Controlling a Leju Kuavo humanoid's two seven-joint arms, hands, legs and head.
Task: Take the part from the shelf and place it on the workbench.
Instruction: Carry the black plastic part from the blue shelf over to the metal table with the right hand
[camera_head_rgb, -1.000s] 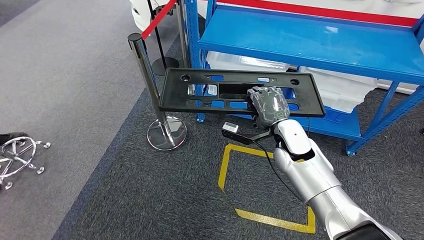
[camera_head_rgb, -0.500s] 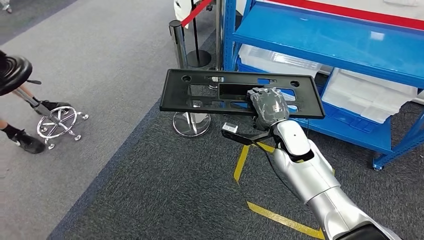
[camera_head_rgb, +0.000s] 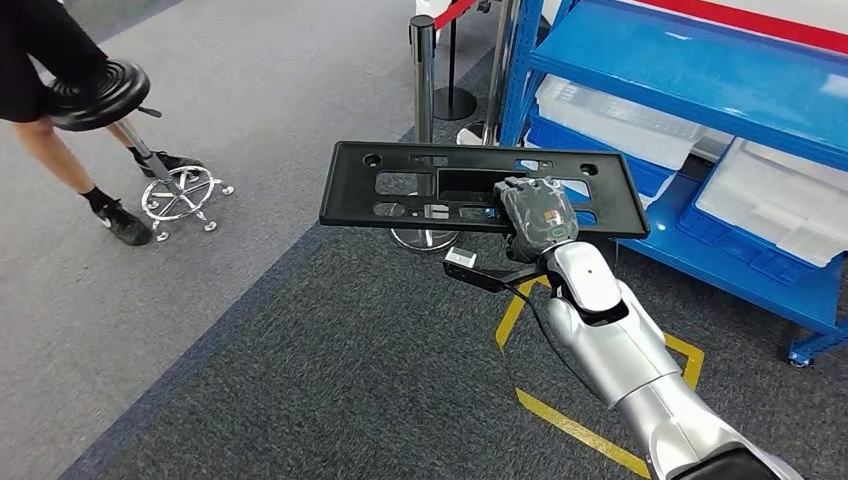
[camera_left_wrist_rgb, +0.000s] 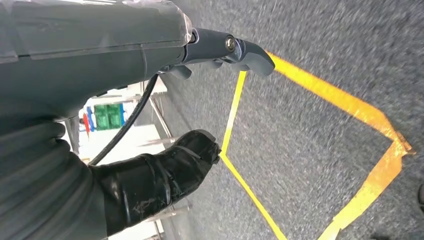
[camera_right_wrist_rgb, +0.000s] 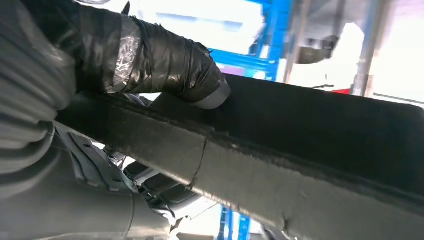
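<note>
The right robot hand (camera_head_rgb: 538, 214) grips a long, flat black plastic part (camera_head_rgb: 420, 187) at its near long edge, toward the right end, and holds it roughly level in the air above the dark grey carpet floor (camera_head_rgb: 330, 370). The part, pierced with rectangular cut-outs and small round holes, reaches out to the left of the silver arm (camera_head_rgb: 620, 350). In the right wrist view the thumb (camera_right_wrist_rgb: 165, 62) presses down on the part's edge (camera_right_wrist_rgb: 310, 150), with lighter fingers underneath.

Behind the part stands a blue metal shelf (camera_head_rgb: 700, 70), its lower level carrying white plastic trays (camera_head_rgb: 790, 205). A chrome stanchion post (camera_head_rgb: 424, 70) with a red belt stands just beside the shelf's left upright. Yellow tape (camera_head_rgb: 570, 430) marks a box on the carpet below the arm.

At the upper left, a person's legs (camera_head_rgb: 55, 160) stand beside a black rolling stool (camera_head_rgb: 110, 95) on lighter grey flooring.

The left robot hand (camera_left_wrist_rgb: 165, 170) hangs over the carpet and yellow tape, holding nothing, its thumb and fingers apart.
</note>
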